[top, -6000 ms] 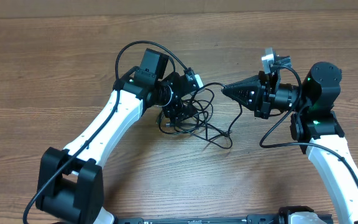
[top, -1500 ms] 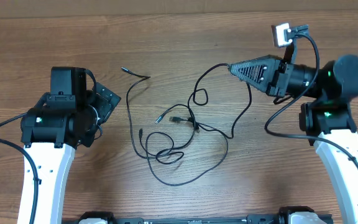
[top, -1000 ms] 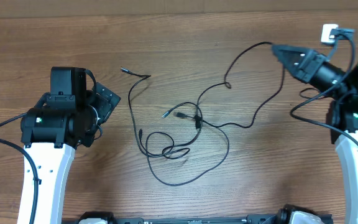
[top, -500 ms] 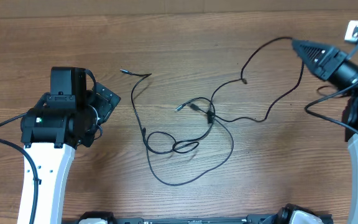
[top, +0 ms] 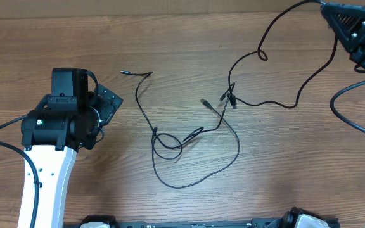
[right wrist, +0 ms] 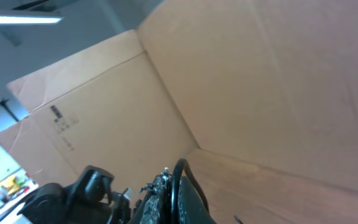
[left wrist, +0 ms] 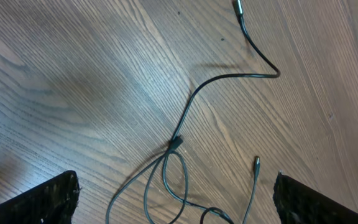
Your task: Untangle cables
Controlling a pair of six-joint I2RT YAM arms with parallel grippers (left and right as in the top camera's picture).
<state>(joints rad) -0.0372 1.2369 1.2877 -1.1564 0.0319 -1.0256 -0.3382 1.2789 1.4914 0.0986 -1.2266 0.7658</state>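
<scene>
Cables (top: 155,132) sprawl across the table (top: 56,38), one strand running to the right gripper (top: 326,7), clamped on it at the far corner; left gripper (top: 108,104) gapes empty beside them. Risk: more pull could cinch the snag (top: 230,96), as nothing anchors the rest.

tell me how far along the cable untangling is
Done: the cables lie spread in loose strands, not one clump. In hand: the right tool is shut on one strand at the far right corner; the left tool sits open, apart. Left: a snag mid-table and a looped crossing nearer the left tool.
</scene>
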